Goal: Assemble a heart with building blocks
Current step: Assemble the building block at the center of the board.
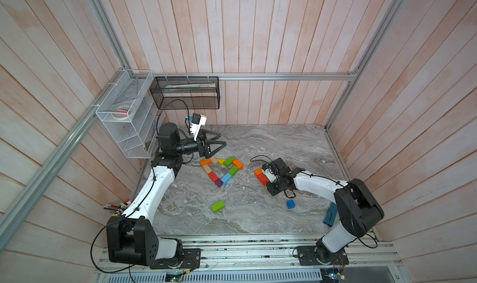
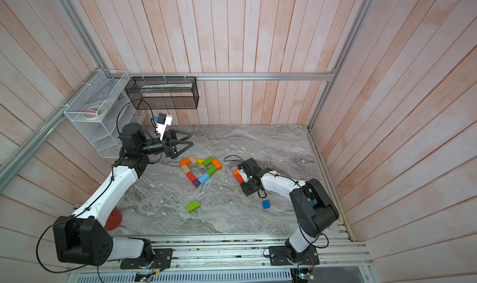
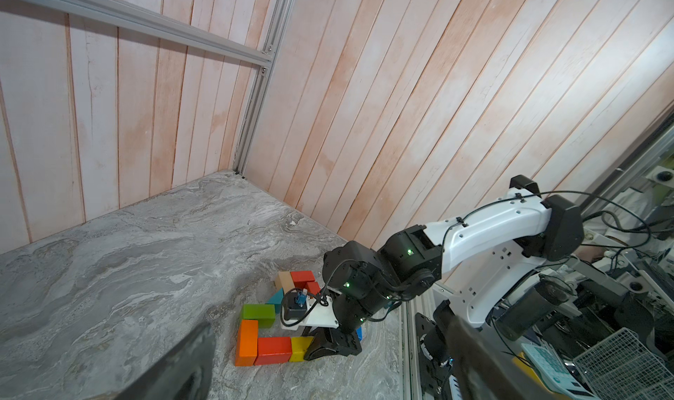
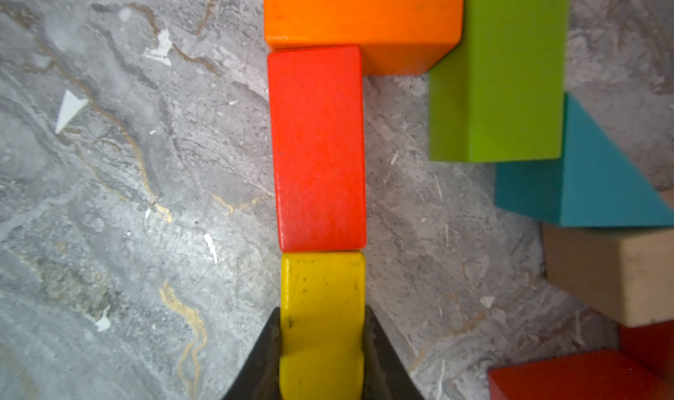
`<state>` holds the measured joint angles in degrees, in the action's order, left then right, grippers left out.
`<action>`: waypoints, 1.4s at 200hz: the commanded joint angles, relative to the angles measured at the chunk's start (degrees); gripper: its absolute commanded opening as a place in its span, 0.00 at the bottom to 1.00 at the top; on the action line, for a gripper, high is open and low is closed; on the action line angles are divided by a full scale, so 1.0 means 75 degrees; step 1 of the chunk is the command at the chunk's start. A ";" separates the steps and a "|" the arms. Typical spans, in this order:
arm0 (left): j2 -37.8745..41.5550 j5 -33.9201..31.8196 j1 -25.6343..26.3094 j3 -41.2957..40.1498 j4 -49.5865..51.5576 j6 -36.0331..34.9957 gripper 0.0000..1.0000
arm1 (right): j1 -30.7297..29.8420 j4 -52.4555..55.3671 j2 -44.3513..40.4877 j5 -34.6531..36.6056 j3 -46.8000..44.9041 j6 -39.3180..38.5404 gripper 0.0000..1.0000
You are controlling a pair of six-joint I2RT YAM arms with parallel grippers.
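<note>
Several building blocks form a heart outline [image 1: 222, 170] [image 2: 201, 171] mid-table in both top views. A second cluster lies to its right: an orange brick [image 4: 361, 11], a red brick [image 4: 319, 146] and a yellow block [image 4: 322, 288] in a line, with green [image 4: 499, 70], teal [image 4: 591, 183] and tan [image 4: 612, 274] pieces beside them. My right gripper [image 4: 322, 318] [image 1: 267, 181] is shut on the yellow block [image 3: 301, 348], low on the table. My left gripper [image 1: 222, 139] [image 2: 191, 139] hangs open and empty behind the heart's left side.
A loose green brick [image 1: 218, 206] and a blue cube [image 1: 290, 204] lie nearer the front. Dark-blue bars [image 1: 331, 214] rest by the right arm's elbow. A white wire basket [image 1: 124, 119] and a black mesh basket [image 1: 185, 93] hang at the back left.
</note>
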<state>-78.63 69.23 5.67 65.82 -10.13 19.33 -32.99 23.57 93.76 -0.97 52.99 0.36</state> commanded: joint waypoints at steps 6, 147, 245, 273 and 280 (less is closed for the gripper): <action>0.0197 0.0160 -0.0041 -0.0094 -0.0149 0.0018 1.00 | 0.0060 0.0082 0.0238 -0.0081 0.0104 -0.0048 0.24; 0.0218 0.0190 -0.0053 -0.0101 -0.0184 0.0036 1.00 | 0.0075 0.0074 0.0226 -0.0225 0.0094 -0.0051 0.39; 0.0242 0.0201 -0.0054 -0.0095 -0.0196 0.0047 1.00 | 0.0075 0.0043 0.0213 -0.0280 0.0098 -0.0057 0.31; 0.0253 0.0203 -0.0056 -0.0095 -0.0196 0.0050 1.00 | 0.0075 -0.0002 0.0258 -0.0280 0.0113 -0.0014 0.31; 0.0254 0.0197 -0.0058 -0.0104 -0.0196 0.0054 1.00 | 0.0075 -0.0020 0.0272 -0.0299 0.0116 -0.0013 0.31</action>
<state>-77.87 70.08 5.56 65.78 -10.35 19.38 -32.73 23.16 94.85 -2.50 53.01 0.12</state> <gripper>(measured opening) 0.998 0.322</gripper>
